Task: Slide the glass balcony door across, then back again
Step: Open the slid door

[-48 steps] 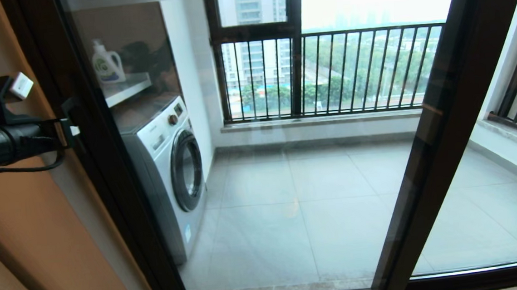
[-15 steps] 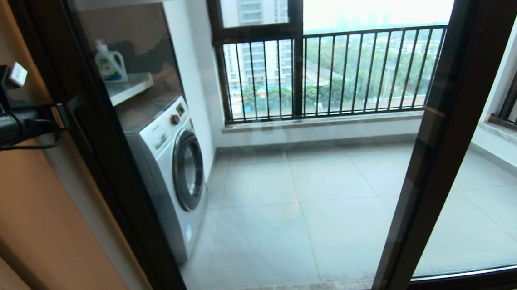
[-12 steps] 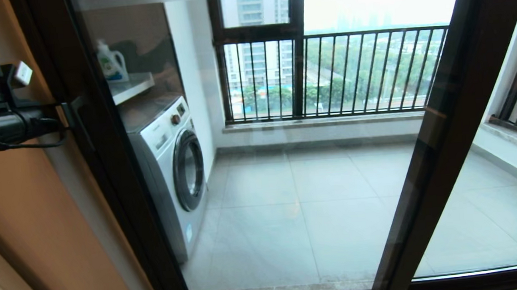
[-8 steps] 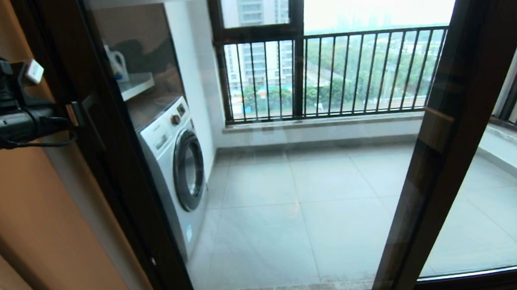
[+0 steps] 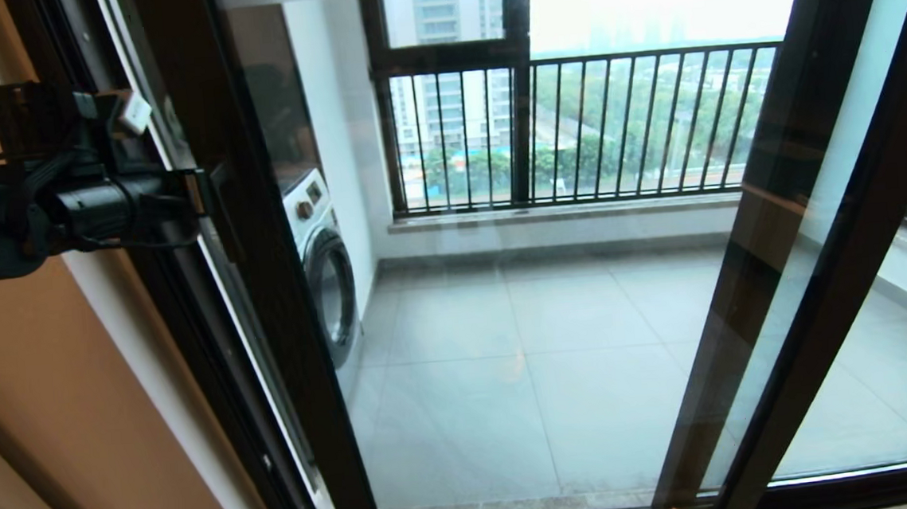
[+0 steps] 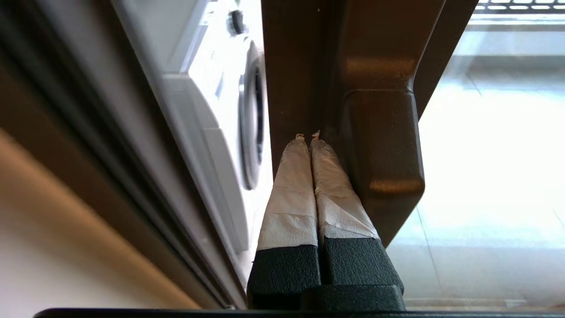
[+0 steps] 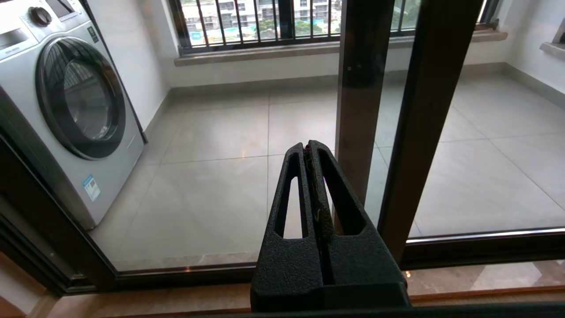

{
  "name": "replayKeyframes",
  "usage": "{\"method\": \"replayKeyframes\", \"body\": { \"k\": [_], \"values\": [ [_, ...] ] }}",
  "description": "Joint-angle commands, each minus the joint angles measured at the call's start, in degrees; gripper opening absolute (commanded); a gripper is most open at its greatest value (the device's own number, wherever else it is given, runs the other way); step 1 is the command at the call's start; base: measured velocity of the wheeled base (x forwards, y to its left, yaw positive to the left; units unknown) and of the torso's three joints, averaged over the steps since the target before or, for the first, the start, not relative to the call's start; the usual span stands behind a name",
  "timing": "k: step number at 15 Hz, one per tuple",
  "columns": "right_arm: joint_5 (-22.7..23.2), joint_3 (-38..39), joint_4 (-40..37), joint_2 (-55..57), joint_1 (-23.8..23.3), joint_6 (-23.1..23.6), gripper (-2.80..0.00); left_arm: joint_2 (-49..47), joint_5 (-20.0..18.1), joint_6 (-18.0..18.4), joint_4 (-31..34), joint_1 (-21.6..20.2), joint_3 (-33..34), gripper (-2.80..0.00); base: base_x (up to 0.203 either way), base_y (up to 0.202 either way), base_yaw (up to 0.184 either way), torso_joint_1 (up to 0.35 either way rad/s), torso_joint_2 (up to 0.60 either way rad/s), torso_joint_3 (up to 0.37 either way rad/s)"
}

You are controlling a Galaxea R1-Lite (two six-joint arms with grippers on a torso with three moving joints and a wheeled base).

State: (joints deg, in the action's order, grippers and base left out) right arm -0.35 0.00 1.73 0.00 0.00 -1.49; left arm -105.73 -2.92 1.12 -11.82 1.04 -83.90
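The glass balcony door is a tall clear pane in a dark brown frame. It stands a little way from the left jamb, with a narrow gap between them. My left gripper is shut, and its taped fingertips press against the door's left upright, right beside the short bar handle. Nothing is held between the fingers. My right gripper is shut and empty. It hangs low in front of the glass near the bottom track and is out of the head view.
A white washing machine stands on the balcony behind the left upright. The handleless fixed panel's upright stands left of the door's right upright. A railed window closes the balcony's far side. An orange wall lies to the left.
The door has slid right, opening a gap at the left jamb. My left gripper moved right with it against the upright. The door's right upright now overlaps the fixed panel.
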Motion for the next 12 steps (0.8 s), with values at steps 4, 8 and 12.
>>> {"method": "replayKeyframes", "body": {
  "k": [4,8,12],
  "values": [
    [-0.1,0.5,0.0,0.0,0.0,0.0,-2.8,1.0,0.9,0.0,0.1,6.1,-0.1,-2.8,0.0,0.0,0.0,0.0,0.0,0.0],
    [0.0,0.5,0.0,0.0,0.0,-0.1,-2.8,1.2,5.3,0.0,0.1,11.4,-0.4,-2.8,0.0,0.0,0.0,0.0,0.0,0.0],
    [0.0,0.5,0.0,-0.1,0.0,0.0,-2.8,0.8,5.5,0.0,0.1,14.9,-0.4,-2.8,0.0,0.0,0.0,0.0,0.0,0.0]
  ]
}}
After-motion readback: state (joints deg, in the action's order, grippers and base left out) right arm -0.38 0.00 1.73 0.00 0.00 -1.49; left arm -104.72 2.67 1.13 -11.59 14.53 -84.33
